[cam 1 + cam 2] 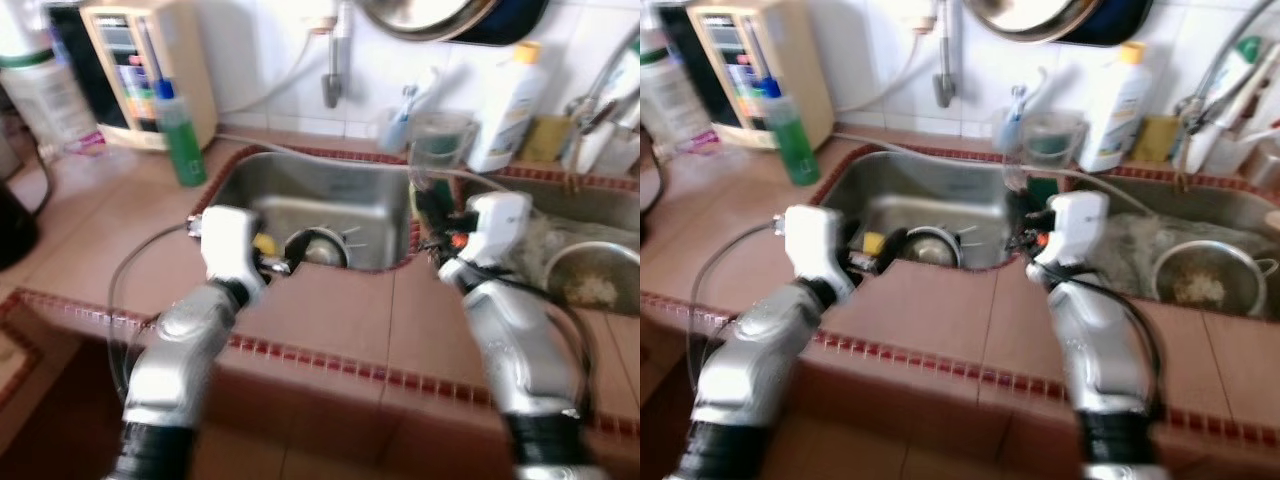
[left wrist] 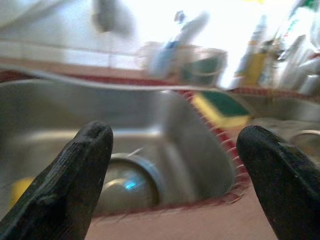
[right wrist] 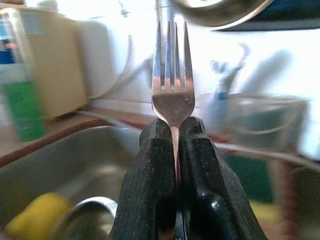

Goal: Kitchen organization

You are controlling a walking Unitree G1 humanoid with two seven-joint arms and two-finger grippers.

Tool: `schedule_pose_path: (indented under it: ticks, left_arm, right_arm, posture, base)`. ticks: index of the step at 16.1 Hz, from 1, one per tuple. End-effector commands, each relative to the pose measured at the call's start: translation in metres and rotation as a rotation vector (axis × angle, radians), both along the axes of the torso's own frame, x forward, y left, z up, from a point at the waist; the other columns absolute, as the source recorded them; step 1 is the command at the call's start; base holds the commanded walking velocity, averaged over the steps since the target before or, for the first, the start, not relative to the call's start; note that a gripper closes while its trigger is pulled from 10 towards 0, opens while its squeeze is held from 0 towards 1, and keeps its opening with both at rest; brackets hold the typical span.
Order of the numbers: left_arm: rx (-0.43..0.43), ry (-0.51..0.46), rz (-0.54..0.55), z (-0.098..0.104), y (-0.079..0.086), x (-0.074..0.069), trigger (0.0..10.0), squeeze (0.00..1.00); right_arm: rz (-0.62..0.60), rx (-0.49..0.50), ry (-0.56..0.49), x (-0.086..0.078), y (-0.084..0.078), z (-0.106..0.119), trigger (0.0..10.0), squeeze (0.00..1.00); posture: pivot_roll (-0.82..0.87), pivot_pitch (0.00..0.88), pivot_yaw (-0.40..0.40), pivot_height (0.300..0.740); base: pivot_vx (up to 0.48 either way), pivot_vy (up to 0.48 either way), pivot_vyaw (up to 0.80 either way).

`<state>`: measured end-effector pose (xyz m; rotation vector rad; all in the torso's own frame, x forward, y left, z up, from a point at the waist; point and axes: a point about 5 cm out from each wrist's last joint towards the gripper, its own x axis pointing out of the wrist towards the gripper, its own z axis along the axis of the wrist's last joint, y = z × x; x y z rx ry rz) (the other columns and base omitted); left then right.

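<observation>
While L pincer (image 2: pixel 172 165) gapes over sink (image 1: pixel 300 195), R pincer (image 3: pixel 176 131) clamps fork (image 3: pixel 172 95) upright.

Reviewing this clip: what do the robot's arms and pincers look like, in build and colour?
Both arms are silver metal with black bands near the elbows and white housings at the wrists. A thin black cable loops beside the left arm; the right arm carries an orange-red mark at its wrist. Each pincer has two thick, textured black fingers.

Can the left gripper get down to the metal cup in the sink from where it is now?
Probably yes. The left gripper is open at the sink's front edge, and the metal cup lies just beyond and below its fingers, with nothing between. The right gripper, shut on a fork, is off to the side.
</observation>
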<state>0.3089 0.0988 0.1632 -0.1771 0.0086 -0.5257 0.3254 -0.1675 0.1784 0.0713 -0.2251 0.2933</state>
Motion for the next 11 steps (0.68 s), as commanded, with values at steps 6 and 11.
schedule_pose_path:
  ticks: [6,11]
  left_arm:
    - [0.016,-0.011,0.041,0.001,0.01,0.0,10.0,0.0]
    - [0.051,-0.048,0.023,0.005,0.005,-0.007,10.0,0.0]
  right_arm:
    - [0.032,0.003,-0.03,0.0,0.01,0.006,10.0,0.0]
    - [-0.017,-0.034,-0.007,0.004,-0.003,0.003,10.0,0.0]
  posture:
    - [-0.18,0.031,0.023,0.74]
    - [-0.19,0.032,0.019,0.74]
  base:
    - [0.292,0.0,0.0]
    - [0.0,0.0,0.0]
